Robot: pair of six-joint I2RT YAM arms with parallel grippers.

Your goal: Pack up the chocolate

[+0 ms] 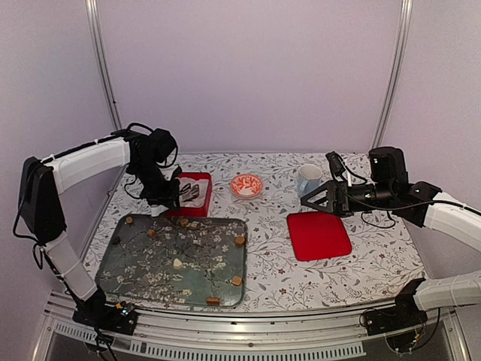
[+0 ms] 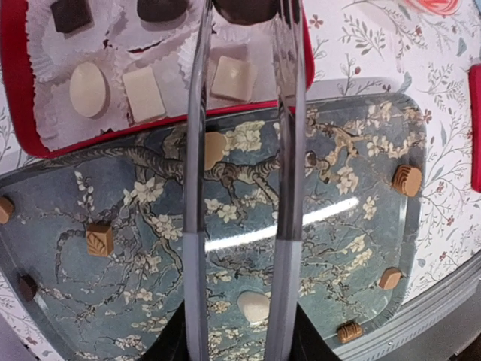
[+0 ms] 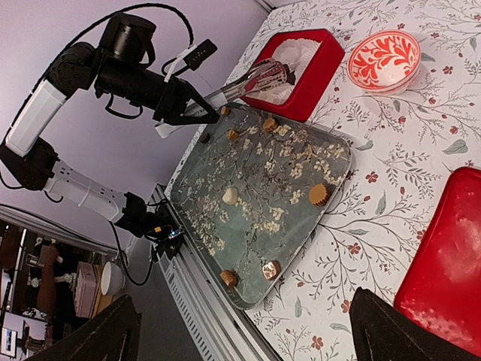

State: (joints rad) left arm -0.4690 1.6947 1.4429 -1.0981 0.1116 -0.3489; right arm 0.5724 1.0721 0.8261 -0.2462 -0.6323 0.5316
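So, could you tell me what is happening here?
The left gripper holds metal tongs, their tips at a dark brown chocolate piece over the red box lined with white paper cups, several already filled. Caramel and cream pieces lie on the blue floral tray. The right gripper hangs open near the red lid.

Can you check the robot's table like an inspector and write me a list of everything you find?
Surface: table under a floral cloth.
Job's things: chocolates scattered on the blossom-patterned tray; more sit in paper cups in the red box; red lid lies apart on the right.
Clutter: red-and-white bowl, mug.
Grippers: left gripper shut on metal tongs, a dark piece between their tips over the box; right gripper open, holding nothing.
Cables: black cables loop along both arms.
Surroundings: pale walls, metal poles.
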